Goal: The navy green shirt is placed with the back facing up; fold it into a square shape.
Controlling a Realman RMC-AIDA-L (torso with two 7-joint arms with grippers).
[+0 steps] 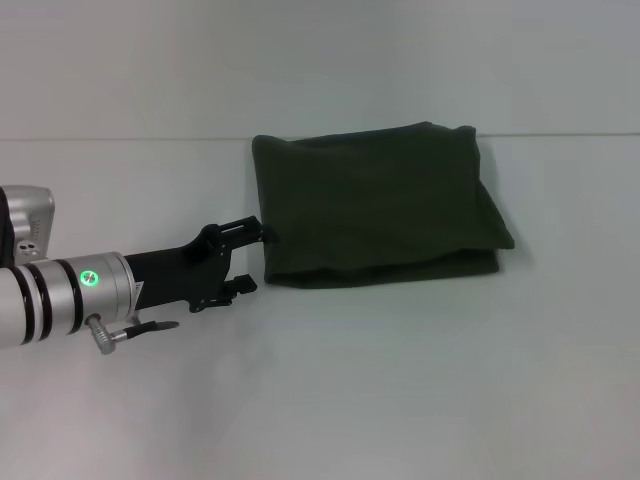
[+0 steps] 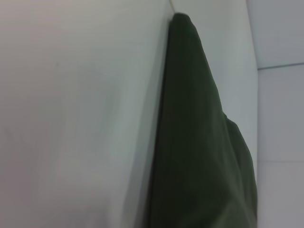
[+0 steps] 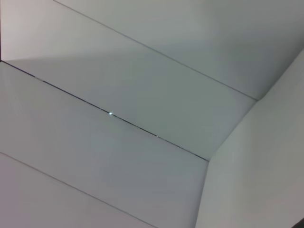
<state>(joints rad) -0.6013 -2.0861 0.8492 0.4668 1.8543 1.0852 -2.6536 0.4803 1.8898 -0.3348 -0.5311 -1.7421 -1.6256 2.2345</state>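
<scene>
Pretty open table (image 1: 400, 400) here. The only real obstacle is the folded navy green shirt (image 1: 375, 205) sitting up around 1 o'clock, and the left gripper (image 1: 255, 258) is parked right at its 9 o'clock edge. Everything from 3 round to 7 o'clock is bare surface.

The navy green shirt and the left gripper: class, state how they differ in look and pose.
The navy green shirt is soft, dark olive, folded flat into a rough rectangle; the left gripper is rigid, black, open, reaching in from the left. The shirt lies on the table. The gripper sits at the shirt's left edge.
</scene>
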